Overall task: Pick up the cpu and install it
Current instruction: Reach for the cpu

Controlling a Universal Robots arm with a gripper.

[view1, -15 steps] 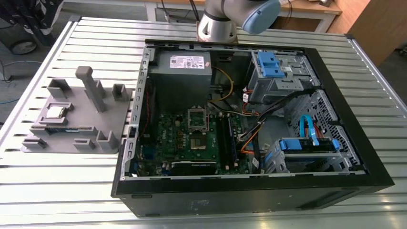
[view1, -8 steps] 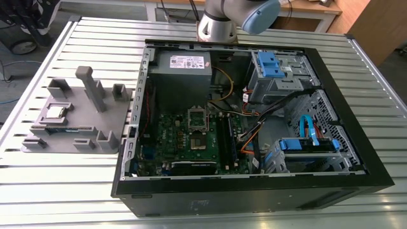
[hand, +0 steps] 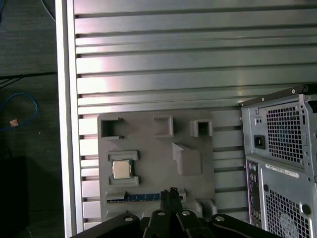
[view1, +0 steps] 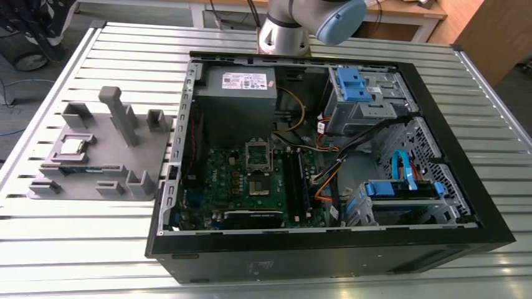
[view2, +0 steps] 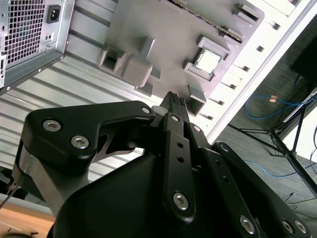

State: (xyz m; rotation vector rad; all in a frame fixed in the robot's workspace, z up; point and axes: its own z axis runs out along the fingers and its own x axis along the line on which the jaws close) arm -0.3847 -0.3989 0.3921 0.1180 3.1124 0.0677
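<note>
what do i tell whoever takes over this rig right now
Gripper: shut and empty, hanging over the grey tray, apart from the cpu.
Cpu: lies flat in its tray pocket, beside the open computer case.
Done: nothing shows as done.
Left: both the pick-up and the install.

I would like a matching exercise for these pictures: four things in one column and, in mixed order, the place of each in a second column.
Things:
1. cpu
2. memory stick
3. motherboard socket
4. gripper

Places:
A. in a square recess of the grey tray
B. inside the open computer case
C. in the air over the tray, holding nothing
D. in a long slot at the tray's edge

Pairs: 1-A, 2-D, 3-B, 4-C.
</note>
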